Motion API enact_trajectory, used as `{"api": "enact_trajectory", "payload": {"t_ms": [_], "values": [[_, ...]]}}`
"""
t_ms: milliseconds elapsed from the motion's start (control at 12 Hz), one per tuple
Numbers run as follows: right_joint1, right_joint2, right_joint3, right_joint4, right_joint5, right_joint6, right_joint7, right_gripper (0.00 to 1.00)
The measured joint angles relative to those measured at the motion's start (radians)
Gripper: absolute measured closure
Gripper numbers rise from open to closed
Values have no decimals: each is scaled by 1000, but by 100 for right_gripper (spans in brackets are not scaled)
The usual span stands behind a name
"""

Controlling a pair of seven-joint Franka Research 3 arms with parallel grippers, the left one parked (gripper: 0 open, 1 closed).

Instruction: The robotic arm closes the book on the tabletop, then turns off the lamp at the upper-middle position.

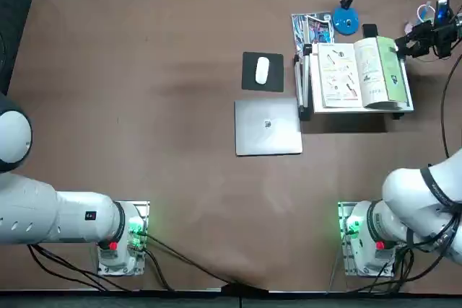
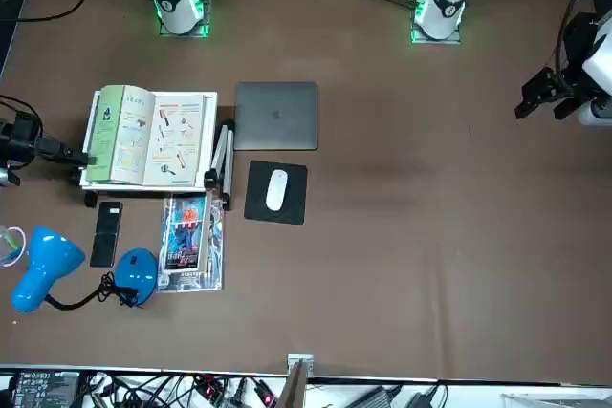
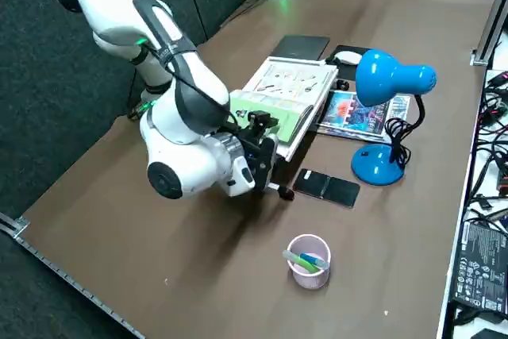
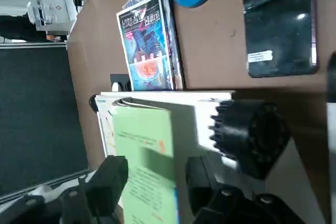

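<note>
Step 1 of 2, prob. just starting. See the book (image 1: 361, 73) lying open on a white stand (image 2: 191, 184), inner pgs facing up w/ small diagrams, green cover (image 3: 266, 109) showing along the side nearest the arm. Not closed, so count nothing as done there.

Find the right gripper (image 4: 157, 174) at that green edge, by the stand's outer side, w/ fingers spread well apart. In wrist view, see green cover in the gap btwn them, w/ space showing on at least one side; no grip visible, so nothing held afaict. Can't tell re: light contact w/ the cover.

Left to do, bk: get hold of or get under the green side, lift, fold over onto the other half, press flat if needed, let go. Looks well placed for that. Watch for pgs slipping loose or the bk sliding on the stand.

Then the lamp (image 2: 48, 265): stands on the tabletop (image 1: 180, 48) beyond the stand, upper right in top view, near the phone (image 2: 106, 234), w/ its blue base (image 3: 378, 164) well away from the fingers. Can't tell if lit or off. Needs a switch press, prob. on the base; treat as untouched, i.e. all of step 2 left.
</note>
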Motion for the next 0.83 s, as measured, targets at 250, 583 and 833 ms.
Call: {"api": "enact_trajectory", "payload": {"t_ms": [250,583,833], "values": [[41,-4,10,1,1,-4,0,44],[92,-24,11,9,2,-9,0,54],[113,-66,11,16,2,-27,24,72]]}}
